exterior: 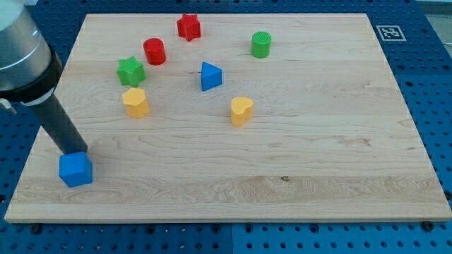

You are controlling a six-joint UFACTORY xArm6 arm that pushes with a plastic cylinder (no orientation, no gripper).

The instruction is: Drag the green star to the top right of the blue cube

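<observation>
Our rod stood at the lower left corner of the wooden board (296,176), my tip (73,153) hidden just behind the blue cube (75,169) and seemingly touching its top edge; with no jaws to open or close, it gripped nothing and could only push. The green star (131,70) lay well apart from us, toward the view's top and somewhat to the right, with a red cylinder (154,51) just beside it on the upper right and a yellow block (135,102) just below it. That line, up and slightly right from the tip to the star, was the one we judged the coming move would turn on: we would have to leave the cube, go round behind the star's far side, and bring it down toward the spot above and right of the cube. The star showed no long axis, its points spreading evenly, so no facing mattered. The yellow block sat nearly in the path and, in our judgement, risked being knocked. A blue wedge (210,76), a yellow heart (241,111), a red star (188,27) and a green cylinder (261,44) stood farther right, clear of the work.
</observation>
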